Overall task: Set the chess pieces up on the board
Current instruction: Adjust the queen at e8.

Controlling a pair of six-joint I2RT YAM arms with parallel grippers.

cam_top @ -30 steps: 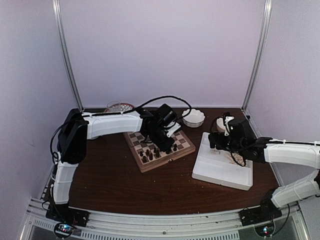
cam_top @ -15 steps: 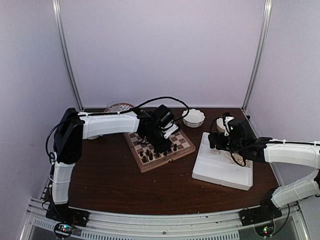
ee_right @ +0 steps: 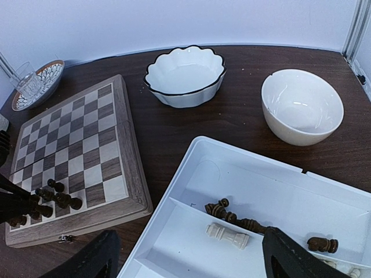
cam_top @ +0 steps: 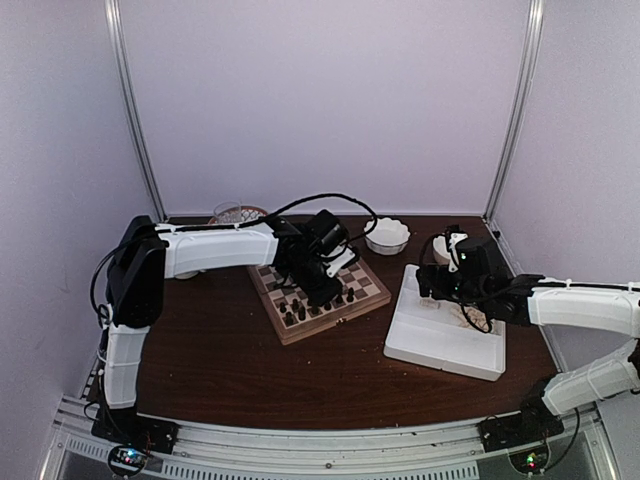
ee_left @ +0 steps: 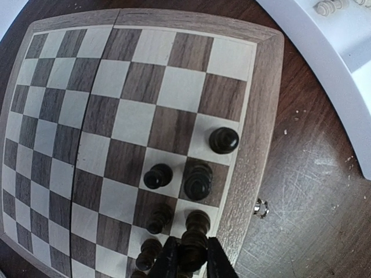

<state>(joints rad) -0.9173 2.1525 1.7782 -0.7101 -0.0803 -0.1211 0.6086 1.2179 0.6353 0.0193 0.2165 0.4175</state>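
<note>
Left wrist view shows the left gripper [ee_left: 193, 264] squeezed tight on a small dark brown wooden chess piece [ee_left: 193, 246]. It is low over the middle of one edge of the square wooden chessboard with cream and brown squares [ee_left: 133, 121], the edge with the little metal latch [ee_left: 261, 207]. I cannot tell if the bottom of the piece touches the board. Other dark chess pieces [ee_left: 198, 180] stand very close by, some just beside the held one, so this is the tricky part. I think the best way is to go straight down, slowly, and keep the piece standing tall, not leaning. It should land in the middle of one free square, not on a line. Then the fingers should open only a little, because wide fingers could knock the neighbours over. After that the arm should lift straight up before it moves sideways. The piece is tiny, round and smooth, so it may tip or roll if it is let go while tilted. In the right wrist view the right gripper [ee_right: 189, 234] has its fingers wide apart and holds nothing. It hangs above the white plastic tray with dividers [ee_right: 301, 202]. In the tray lie more dark pieces [ee_right: 232, 217] and a pale cream piece [ee_right: 228, 234], so many pieces are not set up yet. The tray sits on the dark brown wooden worktop [ee_right: 243, 124], beside the board.
</note>
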